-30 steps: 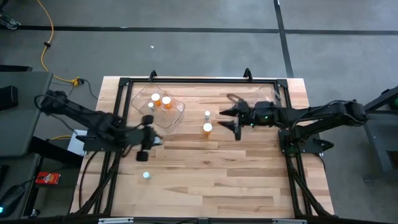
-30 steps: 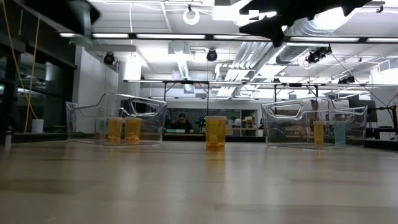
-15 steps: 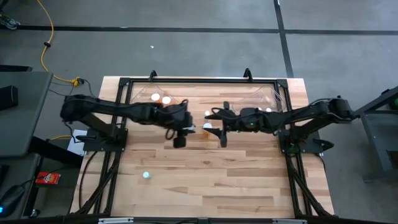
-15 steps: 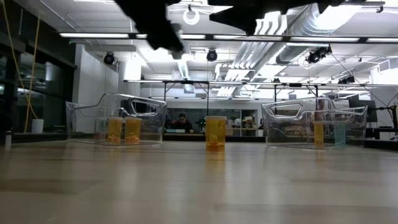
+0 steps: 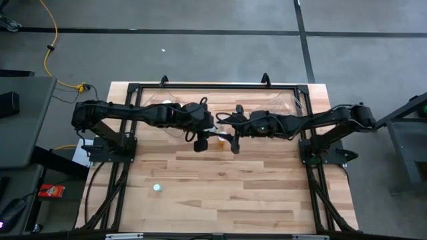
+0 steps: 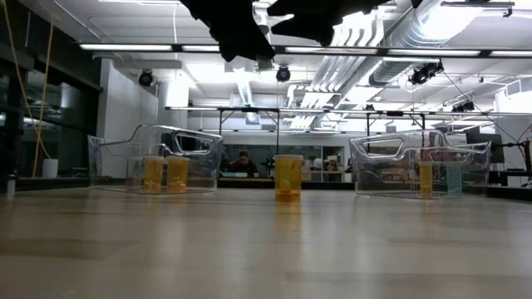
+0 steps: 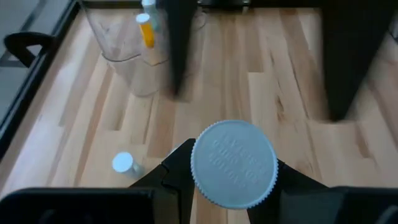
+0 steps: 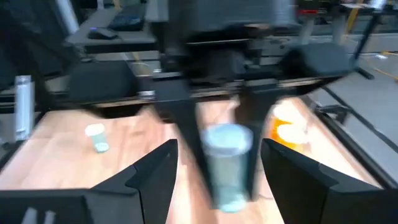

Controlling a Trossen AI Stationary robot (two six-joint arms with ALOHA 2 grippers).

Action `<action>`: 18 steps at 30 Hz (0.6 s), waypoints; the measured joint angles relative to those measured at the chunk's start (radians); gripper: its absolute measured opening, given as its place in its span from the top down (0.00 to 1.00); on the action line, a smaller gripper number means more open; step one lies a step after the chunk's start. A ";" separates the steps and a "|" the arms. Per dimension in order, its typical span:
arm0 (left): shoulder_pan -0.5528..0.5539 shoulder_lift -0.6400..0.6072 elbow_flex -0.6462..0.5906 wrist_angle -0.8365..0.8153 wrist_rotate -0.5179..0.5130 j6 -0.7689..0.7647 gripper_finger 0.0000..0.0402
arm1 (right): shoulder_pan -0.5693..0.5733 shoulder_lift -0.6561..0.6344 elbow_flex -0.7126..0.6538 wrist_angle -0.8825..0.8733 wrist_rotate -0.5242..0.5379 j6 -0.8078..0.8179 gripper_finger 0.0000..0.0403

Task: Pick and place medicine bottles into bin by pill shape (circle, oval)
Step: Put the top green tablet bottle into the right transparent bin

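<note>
High view: both dark arms meet above the middle of the wooden worktop (image 5: pixel 253 187). The left pincer (image 5: pixel 201 143) grips a small pale bottle with a white ribbed cap (image 7: pixel 234 163). The right pincer (image 5: pixel 233 141) faces it with fingers part open around the same bottle. A small orange bottle (image 6: pixel 288 176) stands on the worktop between two clear plastic bins (image 6: pixel 154 159), each holding orange bottles.

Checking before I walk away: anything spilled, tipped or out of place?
Nothing looks spilled or damaged. One small pale bottle sits alone on the table, on the left arm's side, apart from everything else.
</note>
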 joint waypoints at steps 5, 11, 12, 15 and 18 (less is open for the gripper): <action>0.000 0.000 0.000 0.009 0.026 0.007 0.77 | -0.022 0.000 0.000 0.002 -0.040 0.004 0.44; 0.000 0.002 0.000 0.069 0.026 0.007 0.77 | -0.023 0.000 0.000 0.002 -0.098 0.004 0.44; 0.000 0.003 0.000 0.078 0.027 0.007 0.77 | -0.023 0.000 0.000 0.002 -0.098 0.003 0.44; 0.000 0.004 0.000 0.081 0.030 0.007 0.77 | -0.028 0.000 0.000 0.006 -0.094 0.002 0.44; 0.000 0.004 0.000 0.080 0.030 0.007 0.77 | -0.030 0.000 0.000 0.021 -0.090 0.003 0.44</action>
